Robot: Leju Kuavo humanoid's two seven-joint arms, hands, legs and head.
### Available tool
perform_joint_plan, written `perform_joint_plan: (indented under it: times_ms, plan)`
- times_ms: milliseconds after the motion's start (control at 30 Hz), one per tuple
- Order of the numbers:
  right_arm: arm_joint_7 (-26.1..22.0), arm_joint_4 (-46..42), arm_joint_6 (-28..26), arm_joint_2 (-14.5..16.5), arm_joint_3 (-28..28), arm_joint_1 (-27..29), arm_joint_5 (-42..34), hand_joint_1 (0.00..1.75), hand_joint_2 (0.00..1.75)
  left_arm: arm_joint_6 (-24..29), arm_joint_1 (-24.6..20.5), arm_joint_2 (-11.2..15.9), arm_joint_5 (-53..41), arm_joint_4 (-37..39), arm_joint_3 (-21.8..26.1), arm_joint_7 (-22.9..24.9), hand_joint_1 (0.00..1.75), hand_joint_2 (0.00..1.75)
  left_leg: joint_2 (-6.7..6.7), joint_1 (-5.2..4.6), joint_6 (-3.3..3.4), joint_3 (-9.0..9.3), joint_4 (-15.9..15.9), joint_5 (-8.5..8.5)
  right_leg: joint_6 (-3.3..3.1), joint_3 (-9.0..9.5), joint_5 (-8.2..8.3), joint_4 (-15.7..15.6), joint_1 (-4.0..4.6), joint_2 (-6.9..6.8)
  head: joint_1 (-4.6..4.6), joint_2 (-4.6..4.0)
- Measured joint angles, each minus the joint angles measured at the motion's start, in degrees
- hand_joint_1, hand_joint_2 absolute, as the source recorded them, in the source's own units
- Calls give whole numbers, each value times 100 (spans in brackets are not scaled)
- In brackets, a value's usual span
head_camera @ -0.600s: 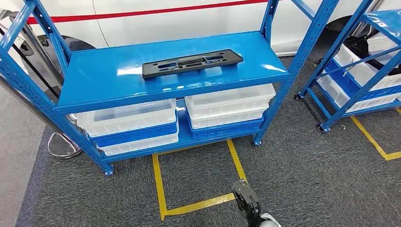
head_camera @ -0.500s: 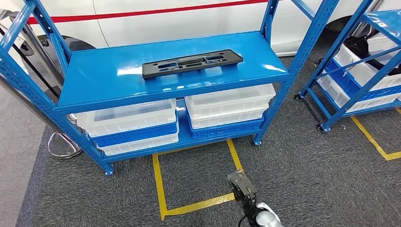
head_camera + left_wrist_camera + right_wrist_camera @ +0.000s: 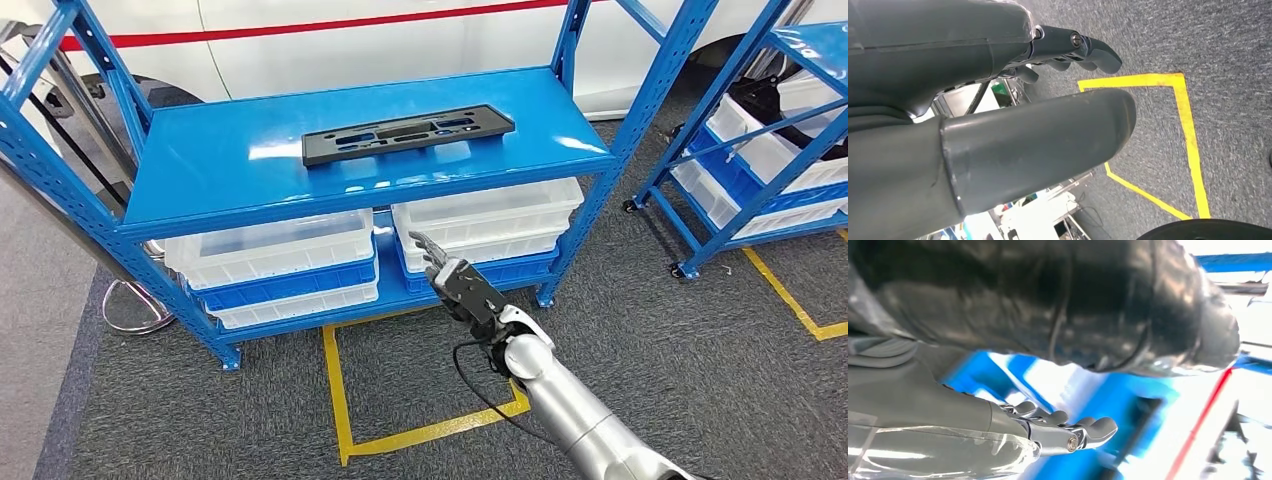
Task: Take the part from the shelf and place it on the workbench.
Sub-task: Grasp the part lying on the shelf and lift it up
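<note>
The black part (image 3: 407, 133) lies flat on the top board of the blue shelf (image 3: 200, 170), near the middle of its depth. The right hand (image 3: 455, 280) is raised in front of the white bins (image 3: 480, 225) below, fingers (image 3: 1088, 429) spread and holding nothing. The left hand (image 3: 998, 115) hangs over grey floor with yellow tape (image 3: 1190, 130), fingers apart, empty.

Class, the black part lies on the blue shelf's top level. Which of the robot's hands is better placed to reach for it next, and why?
The right hand: it is raised toward the shelf, fingers apart, below the black part. The left hand hangs over the floor's yellow tape.
</note>
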Motion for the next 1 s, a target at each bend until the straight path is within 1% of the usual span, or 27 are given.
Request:
perform_joint_plan:
  times_ms: [200, 367, 633, 1000]
  plan:
    - [11, -381, -324, -98, 486, -631, 825, 0, 0, -20, -90, 26, 103, 0, -266, 47, 0, 0, -1, 0, -1, 0, 0, 1, 1, 0, 1, 0, 0, -1, 0, 0]
    - [43, -470, -582, -167, 843, -969, 1524, 0, 0, -22, -144, 36, 128, -1, -381, 60, 0, 0, -1, 0, -1, 0, 1, 1, 0, -1, 1, 1, 0, -1, 0, 0]
    - [186, -570, -1076, -307, 1511, -1660, 2883, 0, 0, -25, -258, 46, 141, -2, -568, 98, 0, 0, -2, 0, 0, -1, 1, 2, 0, -1, 2, 2, 0, -1, 0, 0]
    - [500, -499, -1626, -585, 2766, -2612, 4622, 0, 0, -28, -439, 48, -111, -22, -777, 84, 0, 0, -2, 0, 1, -1, 1, 4, -1, -2, 3, 2, -1, -2, 0, 0]
